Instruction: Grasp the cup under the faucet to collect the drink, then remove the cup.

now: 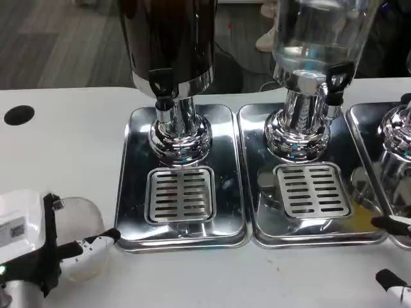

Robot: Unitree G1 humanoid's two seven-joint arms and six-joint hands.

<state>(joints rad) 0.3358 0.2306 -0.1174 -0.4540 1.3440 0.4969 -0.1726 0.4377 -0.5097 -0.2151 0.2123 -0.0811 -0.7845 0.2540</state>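
Note:
A clear plastic cup [80, 221] stands on the white table at the lower left, in front of and to the left of the left drip tray. My left hand [26, 234] wraps around it, with a finger [99, 242] curled across its front. The dark drink dispenser [170, 38] stands behind it, and its black faucet [162, 86] hangs over the slotted grate [182, 194]. Nothing stands on that grate. At the right edge, my right hand [393, 253] shows as fingertips spread apart, holding nothing.
A clear-tank dispenser [314, 32] with its own faucet [337, 80] stands on a second chrome tray [257, 218]. Part of a third dispenser [398, 128] shows at the far right. A round black hole [18, 114] marks the table at the left.

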